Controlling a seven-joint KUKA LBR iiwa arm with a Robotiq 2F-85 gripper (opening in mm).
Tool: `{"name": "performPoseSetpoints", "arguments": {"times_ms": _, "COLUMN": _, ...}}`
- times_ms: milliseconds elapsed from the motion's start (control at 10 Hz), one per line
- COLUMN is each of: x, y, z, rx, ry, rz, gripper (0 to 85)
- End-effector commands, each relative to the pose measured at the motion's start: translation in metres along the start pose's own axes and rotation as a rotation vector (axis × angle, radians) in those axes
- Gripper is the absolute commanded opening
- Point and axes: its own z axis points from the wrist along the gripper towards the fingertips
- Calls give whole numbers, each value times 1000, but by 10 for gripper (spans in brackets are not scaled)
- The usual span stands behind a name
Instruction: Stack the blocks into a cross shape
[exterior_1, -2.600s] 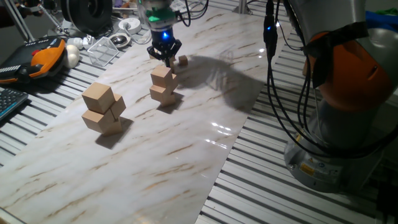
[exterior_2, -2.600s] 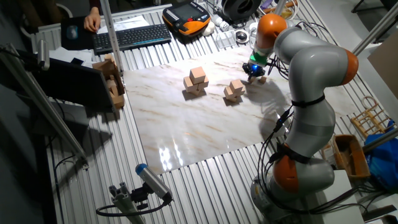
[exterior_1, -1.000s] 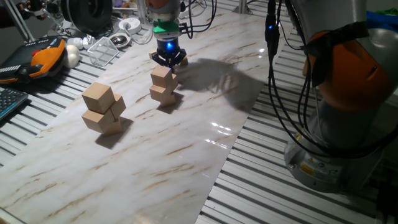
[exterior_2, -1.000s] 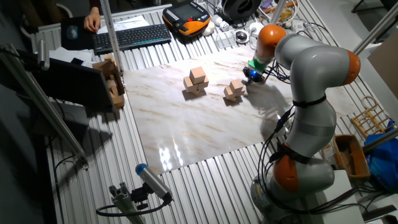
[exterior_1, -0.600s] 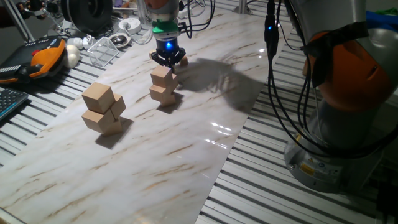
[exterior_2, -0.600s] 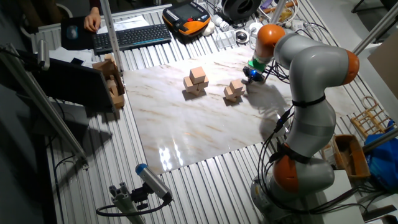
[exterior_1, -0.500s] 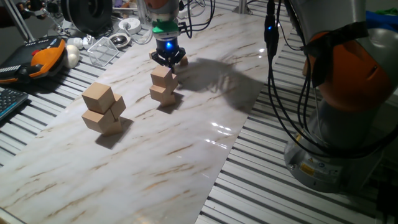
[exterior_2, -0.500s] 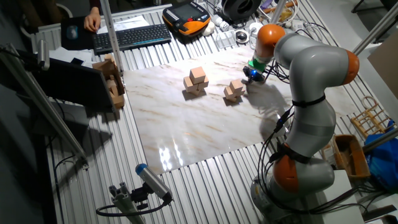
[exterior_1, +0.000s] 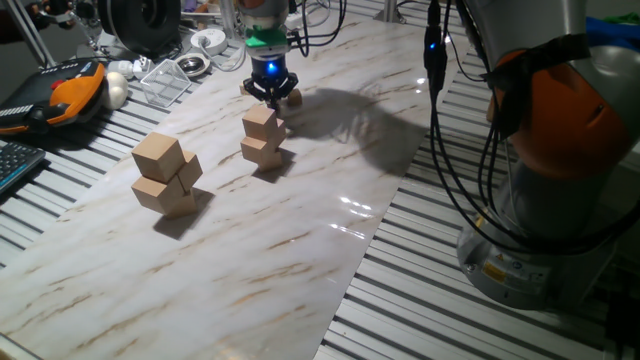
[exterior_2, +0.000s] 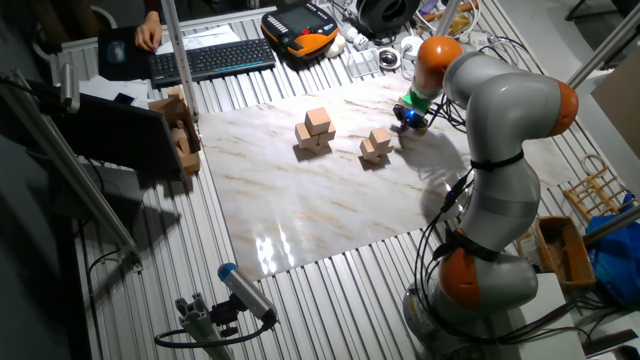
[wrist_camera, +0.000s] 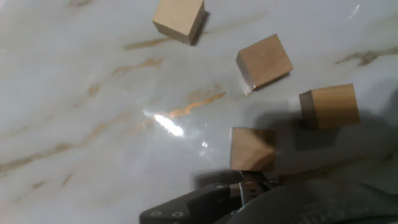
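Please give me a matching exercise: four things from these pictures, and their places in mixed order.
1. stack of large tan wooden cubes
2. stack of medium tan wooden cubes
3. four tiny light-tan wooden cubes
4. orange and black handheld controller

a. off the marble board
b. lying apart, unstacked
c. the stack nearest the gripper
d. the stack farther from it

Pairs: 1-d, 2-c, 3-b, 4-a

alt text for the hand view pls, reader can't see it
Four small tan wooden blocks lie apart on a white marbled tabletop, none stacked: one at top, one upper right, one far right, and one just above the dark end effector part at the bottom edge.
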Motion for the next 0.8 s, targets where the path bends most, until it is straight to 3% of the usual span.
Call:
{"name": "performPoseSetpoints", "arguments": {"times_ms": 0, "x": -2, "y": -1, "z": 1, "rx": -3, "ry": 1, "rz": 1, "gripper": 0}}
{"name": "performPoseSetpoints", "arguments": {"times_ms": 500, "x": -9, "y": -6, "z": 2, "rx": -5, "ry": -8, "rz": -10, "gripper": 0}}
{"name": "performPoseSetpoints", "arguments": {"times_ms": 700, "x": -18, "y": -7, "z": 0, "rx": -7, "ry": -4, "rz": -27, "gripper": 0}}
